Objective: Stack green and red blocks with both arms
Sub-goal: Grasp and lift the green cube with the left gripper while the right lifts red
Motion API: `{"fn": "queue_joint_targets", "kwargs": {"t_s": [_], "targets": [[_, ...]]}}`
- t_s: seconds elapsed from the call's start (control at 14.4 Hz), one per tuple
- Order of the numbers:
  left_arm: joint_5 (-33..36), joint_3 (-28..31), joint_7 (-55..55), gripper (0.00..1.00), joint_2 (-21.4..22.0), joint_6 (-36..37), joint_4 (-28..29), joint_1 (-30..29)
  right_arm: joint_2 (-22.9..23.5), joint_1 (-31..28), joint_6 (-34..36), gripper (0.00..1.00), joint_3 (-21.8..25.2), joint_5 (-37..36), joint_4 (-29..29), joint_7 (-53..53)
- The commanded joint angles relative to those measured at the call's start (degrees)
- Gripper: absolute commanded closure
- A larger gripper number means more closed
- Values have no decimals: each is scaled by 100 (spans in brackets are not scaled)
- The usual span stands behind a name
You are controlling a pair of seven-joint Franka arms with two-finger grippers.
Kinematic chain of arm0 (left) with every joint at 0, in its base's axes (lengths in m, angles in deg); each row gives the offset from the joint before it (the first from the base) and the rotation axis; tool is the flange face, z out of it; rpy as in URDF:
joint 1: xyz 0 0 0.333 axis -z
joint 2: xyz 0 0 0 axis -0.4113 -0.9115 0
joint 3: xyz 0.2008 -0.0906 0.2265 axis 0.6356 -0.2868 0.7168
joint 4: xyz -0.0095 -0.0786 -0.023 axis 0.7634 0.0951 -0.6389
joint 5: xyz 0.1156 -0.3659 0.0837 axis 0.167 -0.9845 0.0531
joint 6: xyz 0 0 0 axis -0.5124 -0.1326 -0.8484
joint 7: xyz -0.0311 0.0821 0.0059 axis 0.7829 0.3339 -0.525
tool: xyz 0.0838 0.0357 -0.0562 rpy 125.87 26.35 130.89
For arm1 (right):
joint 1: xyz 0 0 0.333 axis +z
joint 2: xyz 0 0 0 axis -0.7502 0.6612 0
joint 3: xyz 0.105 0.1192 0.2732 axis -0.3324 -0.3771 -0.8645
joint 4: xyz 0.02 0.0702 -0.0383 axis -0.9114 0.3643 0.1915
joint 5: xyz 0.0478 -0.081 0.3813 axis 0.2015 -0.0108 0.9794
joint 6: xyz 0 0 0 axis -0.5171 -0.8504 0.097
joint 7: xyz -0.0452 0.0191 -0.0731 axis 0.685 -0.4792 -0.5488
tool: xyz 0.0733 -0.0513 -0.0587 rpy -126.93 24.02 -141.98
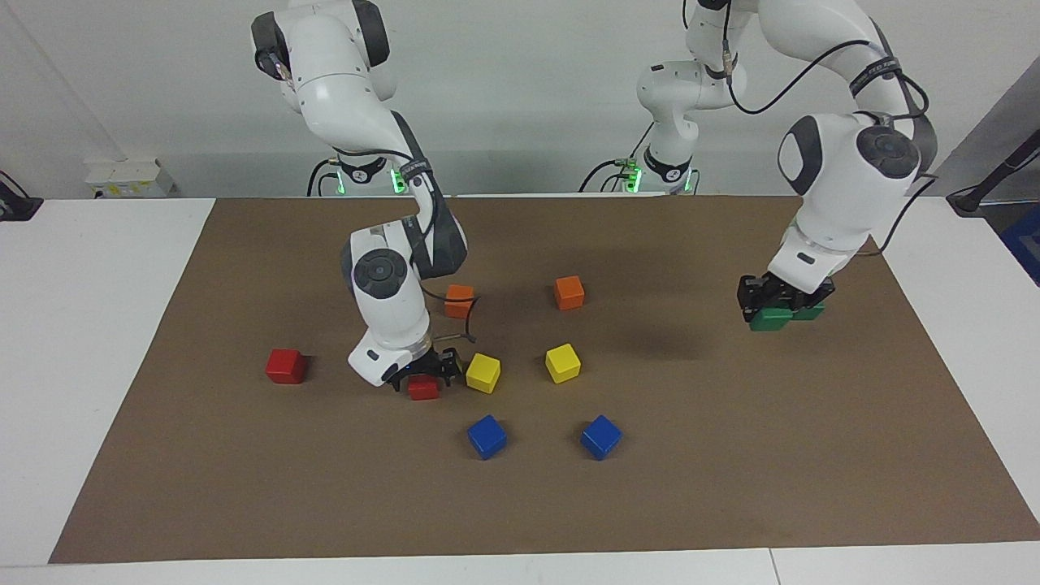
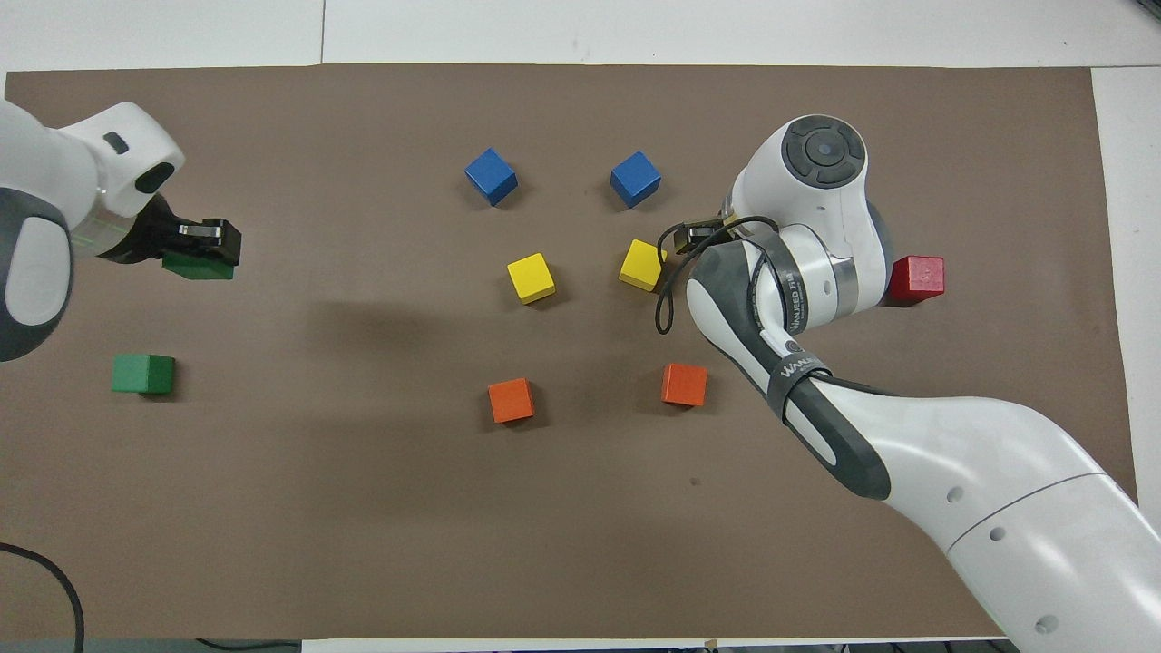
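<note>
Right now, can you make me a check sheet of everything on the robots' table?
Surface: brown mat lying flat on a white table.
Job's things: one green block held up in the left tool; second green block on the mat close by; one red block under the right tool; second red block toward the right arm's end.
Clutter: two orange blocks, two yellow blocks, two blue blocks.
Tools: left shut on its green block; right low at the red block, grip unclear.
Cables: black cable loop by the right arm's wrist; black cable along the left arm.
Surroundings: white wall; white box.
</note>
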Motion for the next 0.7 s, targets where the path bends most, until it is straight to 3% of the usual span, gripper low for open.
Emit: {"fn": "queue_joint_targets", "kwargs": {"t_s": [0.0, 0.07, 0.14, 0.28, 0.35, 0.63], "targets": [[-65, -48, 827, 100, 640, -35, 759, -607, -141, -7, -306, 0, 9, -41, 361, -24], [-222, -48, 1257, 100, 790, -61, 944, -897, -142, -25, -289, 0, 9, -41, 361, -24], [-328, -39, 1714, 100, 896, -70, 1076, -1169, -150, -42, -236, 13, 9, -41, 361, -41], [-425, -39, 2366, 100, 1011, -288, 1340, -1653, -150, -60, -52, 95, 18, -50, 292, -59], [-452, -39, 2569, 100, 1090, -534, 1568, -1803, -159, -69, 79, 100, 18, -50, 239, -59], [-452, -30, 2606, 100, 1319, -1685, 2561, -1972, -518, -95, 984, 100, 62, -50, -209, -41]]}}
